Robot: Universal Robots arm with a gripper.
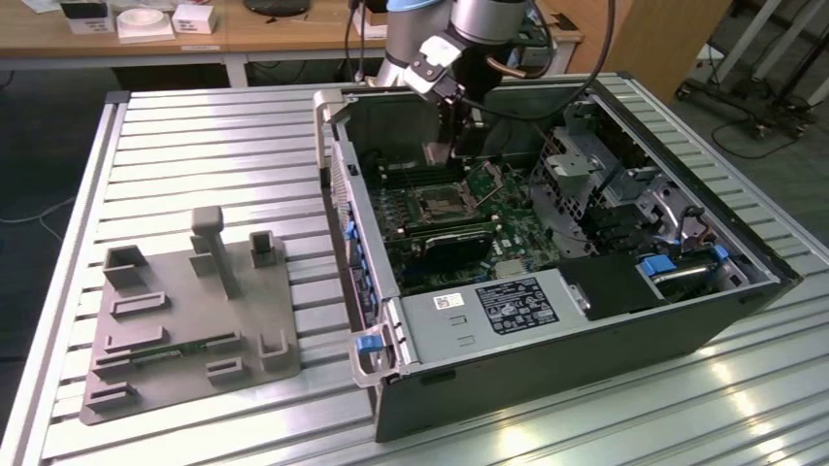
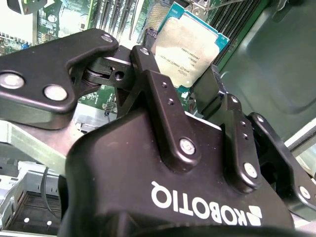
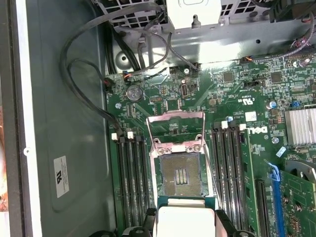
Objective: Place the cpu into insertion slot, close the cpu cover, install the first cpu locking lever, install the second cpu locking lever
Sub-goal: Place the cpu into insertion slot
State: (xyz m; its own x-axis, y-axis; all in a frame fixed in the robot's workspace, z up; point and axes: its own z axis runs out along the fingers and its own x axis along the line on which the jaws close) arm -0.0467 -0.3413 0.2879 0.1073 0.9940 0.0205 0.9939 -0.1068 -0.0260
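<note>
Right, the tool (image 2: 178,69) is clamped on the cpu (image 2: 191,43) by two opposite edges, chip not yet seated. Just beyond it, in the first wrist view, the insertion slot (image 3: 180,175) lies bare. Past that the cpu cover (image 3: 175,129) stands flipped open. In the exterior view the insertion slot sits at six o'clock of the tool, inside the computer case (image 1: 570,359) on the counter (image 1: 194,136).

Top centre of the exterior view: the arm (image 1: 456,21) leans in, wrist bent downward. The gripper (image 1: 438,148) points straight down, and its black fingers (image 2: 163,108) are pinched on the cpu (image 2: 190,47) from both sides.
</note>
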